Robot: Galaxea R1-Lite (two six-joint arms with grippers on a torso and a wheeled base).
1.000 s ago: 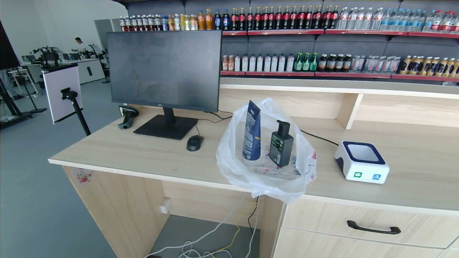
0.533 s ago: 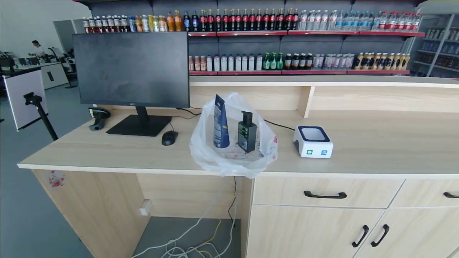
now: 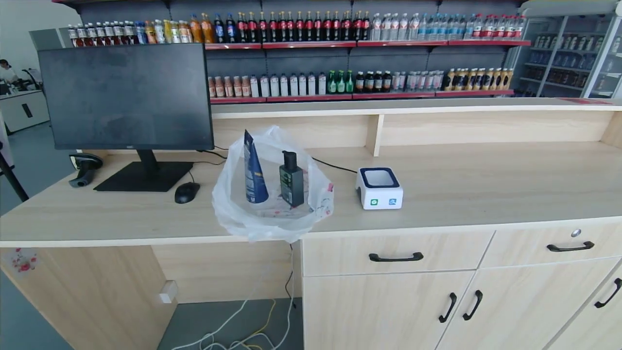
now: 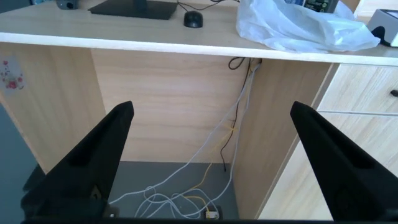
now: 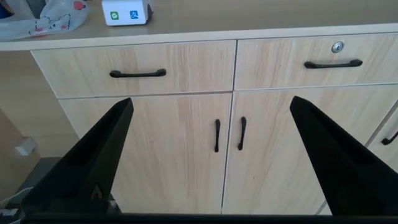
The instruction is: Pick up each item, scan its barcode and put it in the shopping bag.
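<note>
A clear plastic shopping bag point(image 3: 272, 214) sits on the wooden counter point(image 3: 461, 189), hanging a little over its front edge. Inside it stand a blue tube point(image 3: 253, 170) and a dark pump bottle point(image 3: 291, 181), both upright. A white scanner box point(image 3: 379, 188) with a dark-rimmed window rests just right of the bag. My left gripper point(image 4: 208, 155) hangs open at about counter height, facing the open space under the counter; the bag point(image 4: 305, 28) shows above it. My right gripper point(image 5: 211, 155) is open too, in front of the cabinet doors, with the scanner point(image 5: 126, 11) up on the counter.
A monitor point(image 3: 126, 97), a mouse point(image 3: 187, 192) and a handheld scanner point(image 3: 83, 167) sit left of the bag. Drawers and cabinet doors point(image 3: 452, 306) with black handles lie under the counter's right part. Loose cables point(image 4: 186, 193) lie on the floor. Bottle shelves point(image 3: 340, 53) line the back wall.
The whole head view has shifted: the counter now looks farther off and lies more to the left, so the camera has moved back and turned right. The bag's contents have not moved.
</note>
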